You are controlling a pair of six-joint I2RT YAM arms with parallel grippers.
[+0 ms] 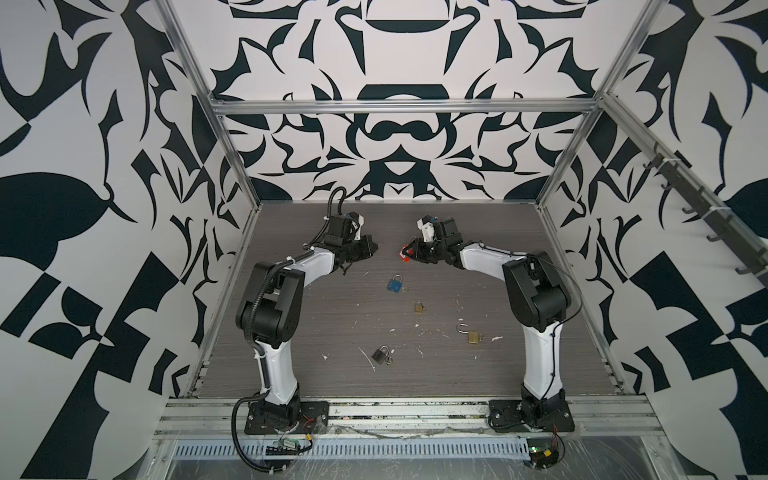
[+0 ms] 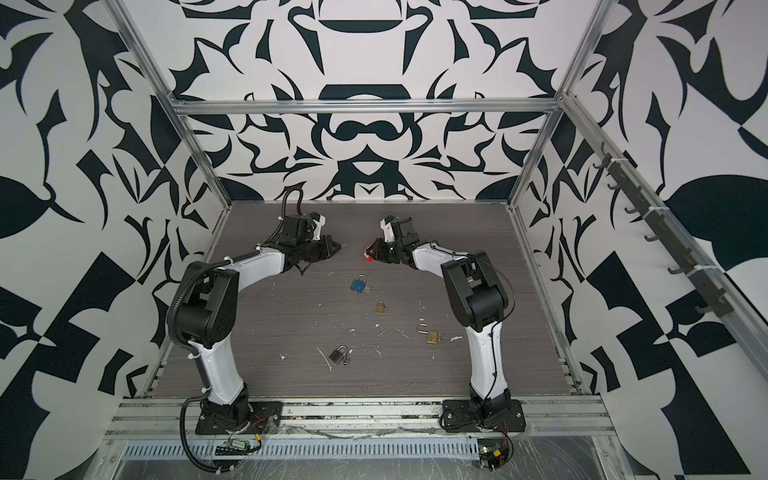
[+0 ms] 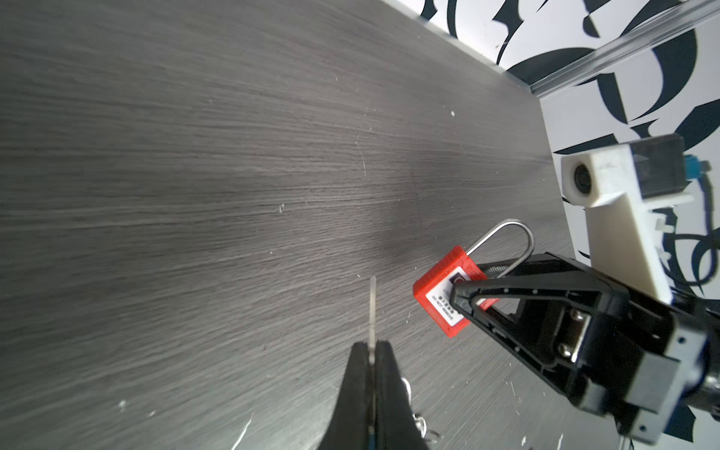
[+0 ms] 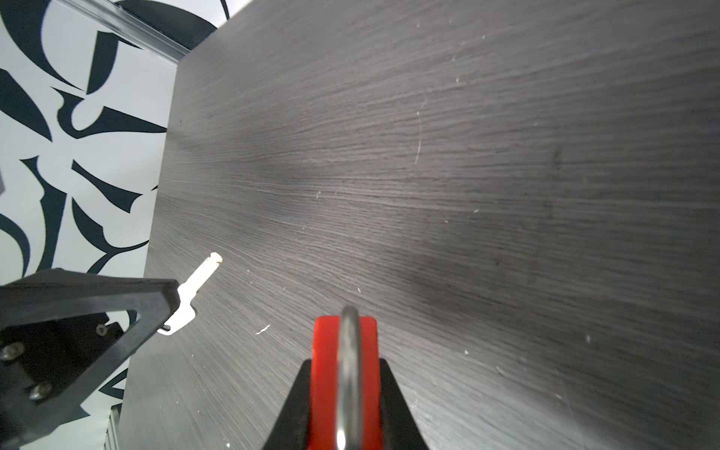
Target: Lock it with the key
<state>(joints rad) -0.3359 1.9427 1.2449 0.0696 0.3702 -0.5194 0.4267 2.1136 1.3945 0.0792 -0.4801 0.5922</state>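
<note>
The left gripper (image 3: 372,350) pinches the key (image 3: 373,307) by its head, blade pointing out. The right gripper (image 3: 465,300) clamps the red padlock (image 3: 436,290) across its body. Both are held off the table (image 3: 195,195) near its far edge, close together but apart.

The step looks like alignment before insertion. Next, the blade tip must meet the keyway, which no view shows. The left wrist view gives the padlock's label and shackle, while the right wrist view gives the key's flat side. Only the top views show the blue padlock (image 1: 395,284) lying below.

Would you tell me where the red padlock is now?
In both top views the red padlock is near the back of the table, about midway from left to right, gripped by the right pincer and facing the key in the left pincer.
</note>
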